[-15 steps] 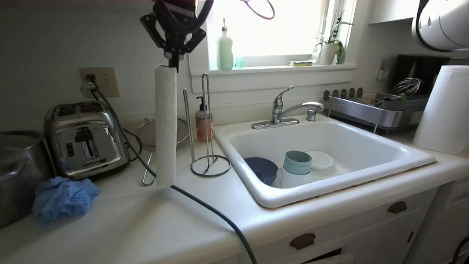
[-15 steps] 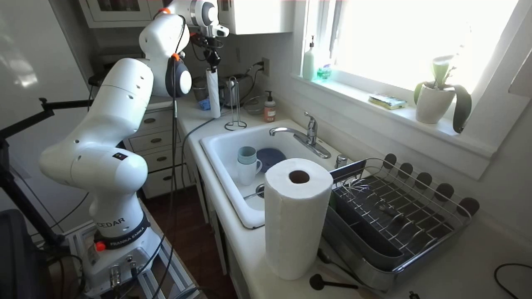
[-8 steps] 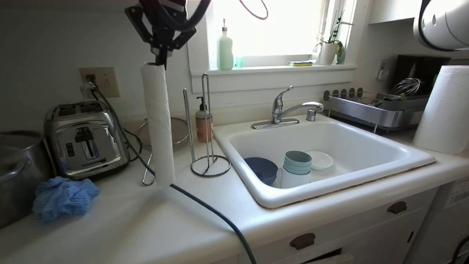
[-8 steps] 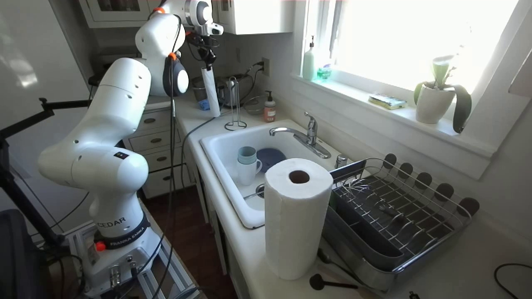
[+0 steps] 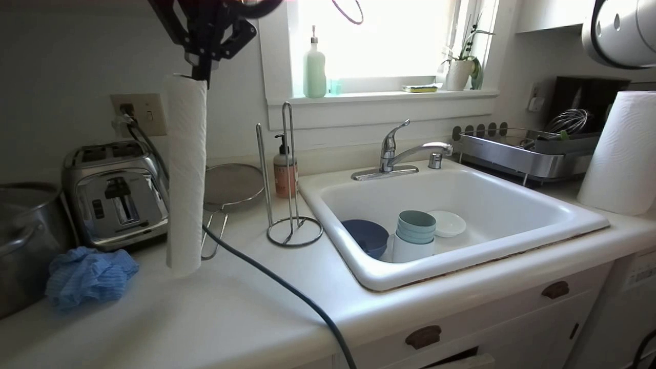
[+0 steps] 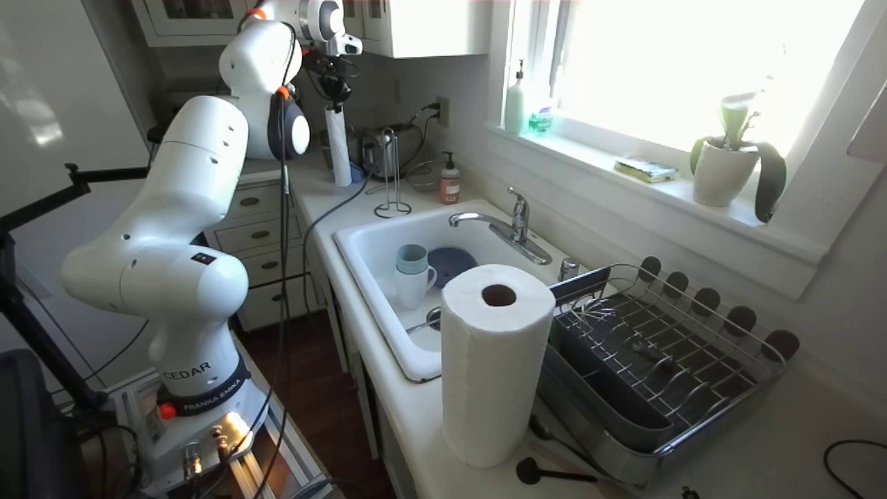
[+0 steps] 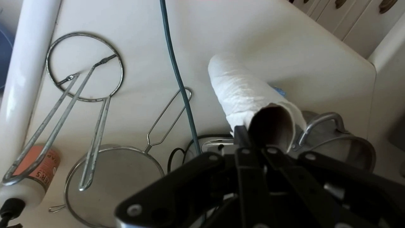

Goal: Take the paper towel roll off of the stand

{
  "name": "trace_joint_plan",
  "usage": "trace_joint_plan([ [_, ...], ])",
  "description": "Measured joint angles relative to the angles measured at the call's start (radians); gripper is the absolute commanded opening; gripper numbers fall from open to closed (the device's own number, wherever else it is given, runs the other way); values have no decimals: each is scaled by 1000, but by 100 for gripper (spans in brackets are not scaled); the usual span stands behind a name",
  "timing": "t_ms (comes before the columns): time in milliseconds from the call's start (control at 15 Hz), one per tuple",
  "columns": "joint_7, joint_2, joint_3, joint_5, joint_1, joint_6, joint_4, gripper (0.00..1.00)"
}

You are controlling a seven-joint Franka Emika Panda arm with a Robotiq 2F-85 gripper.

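Observation:
The paper towel roll point(image 5: 186, 174) is a tall, slim white cylinder. It hangs nearly upright from my gripper point(image 5: 201, 77), in front of the toaster in an exterior view. It also shows in an exterior view point(image 6: 338, 145) and the wrist view point(image 7: 243, 91), where its dark open tube faces me. My gripper point(image 7: 248, 133) is shut on the wall at the roll's top end, one finger outside and the other seemingly inside the tube. Whether the bottom touches the counter is unclear. The bare wire stand point(image 5: 297, 246) stands upright on the counter, apart from the roll; it also shows in the wrist view point(image 7: 88, 100).
A toaster point(image 5: 120, 200), steel pot point(image 5: 31, 246) and blue cloth point(image 5: 92, 277) are beside the roll. A cable point(image 5: 287, 282) crosses the counter. A strainer point(image 5: 233, 184) and soap bottle point(image 5: 285, 174) are behind the stand. The sink point(image 5: 379, 279) adjoins. A fatter white roll point(image 6: 495, 374) stands farther off.
The gripper and roll have moved away from the stand, toward the toaster and cloth. The roll tilted half a second ago and now hangs nearly upright. The stand has stayed put.

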Motion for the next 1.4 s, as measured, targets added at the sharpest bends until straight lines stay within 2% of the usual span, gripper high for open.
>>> trace_joint_plan([
  [733,-27,56,-7,9,-6,-8,-3,0],
  [800,-27,56,-8,9,-6,-10,-3,26],
  [867,-28,56,-9,9,-7,-11,-3,27],
  [1400,-29,61,-9,9,-8,-23,-4,81],
])
